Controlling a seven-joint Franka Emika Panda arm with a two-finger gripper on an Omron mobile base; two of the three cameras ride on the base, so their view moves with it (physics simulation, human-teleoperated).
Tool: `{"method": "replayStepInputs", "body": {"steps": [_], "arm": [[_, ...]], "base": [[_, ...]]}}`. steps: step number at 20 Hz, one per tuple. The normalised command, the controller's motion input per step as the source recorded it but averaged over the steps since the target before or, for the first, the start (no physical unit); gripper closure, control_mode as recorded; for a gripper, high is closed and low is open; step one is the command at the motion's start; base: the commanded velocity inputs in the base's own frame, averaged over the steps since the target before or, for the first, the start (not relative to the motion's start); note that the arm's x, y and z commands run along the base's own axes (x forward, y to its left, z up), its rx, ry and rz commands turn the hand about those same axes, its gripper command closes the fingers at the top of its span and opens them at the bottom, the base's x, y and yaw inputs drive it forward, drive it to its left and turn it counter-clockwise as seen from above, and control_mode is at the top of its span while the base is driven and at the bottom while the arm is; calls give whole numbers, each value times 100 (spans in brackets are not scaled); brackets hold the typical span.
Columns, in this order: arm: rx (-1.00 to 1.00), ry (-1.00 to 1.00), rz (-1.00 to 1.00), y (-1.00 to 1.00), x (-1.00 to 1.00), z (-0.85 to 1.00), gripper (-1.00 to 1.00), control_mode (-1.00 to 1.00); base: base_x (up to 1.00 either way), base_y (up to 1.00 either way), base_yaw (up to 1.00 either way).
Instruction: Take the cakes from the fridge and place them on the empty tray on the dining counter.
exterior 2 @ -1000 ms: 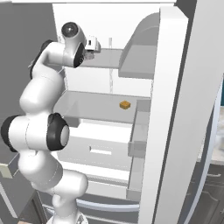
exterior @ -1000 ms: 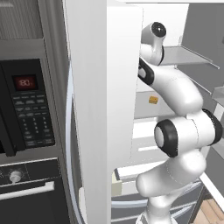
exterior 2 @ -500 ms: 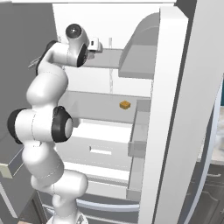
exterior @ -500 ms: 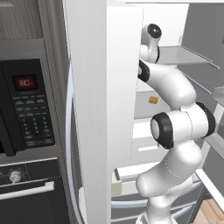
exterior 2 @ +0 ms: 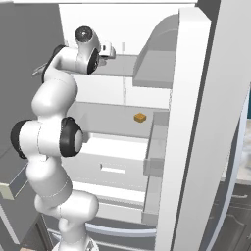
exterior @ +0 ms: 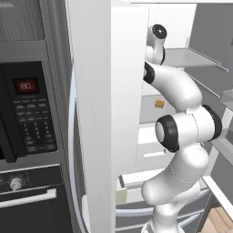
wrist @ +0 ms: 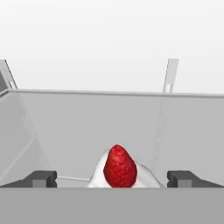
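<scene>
2 cakes | hand cam: white wedge [wrist: 120, 171] btwn released tool [wrist: 113, 179] | base cams: tan square [exterior 2: 140, 117]

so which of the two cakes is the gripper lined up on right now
The white cake with the red top, sitting between the open gripper fingertips on the upper shelf; the tan square cake lies a shelf lower.

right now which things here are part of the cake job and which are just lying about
Job:
white cake, between the open gripper's tips
brown cake, middle shelf
fridge, doors open

Lying about:
microwave
oven
</scene>
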Motion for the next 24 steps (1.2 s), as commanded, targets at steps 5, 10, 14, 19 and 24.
{"method": "replayStepInputs", "body": {"steps": [5, 10, 14, 19, 24], "arm": [[0, 0, 0, -5, 6, -25, -100, -100], [-3, -1, 0, -1, 16, -29, -100, -100], [-6, -9, -6, 0, 24, -24, -100, -100], [-6, -8, -9, 0, 17, -27, -100, -100], [-1, -2, -7, -2, 3, -10, 100, -100]], "base": [[0, 0, 0], [0, 0, 0], [0, 0, 0], [0, 0, 0], [0, 0, 0]]}}
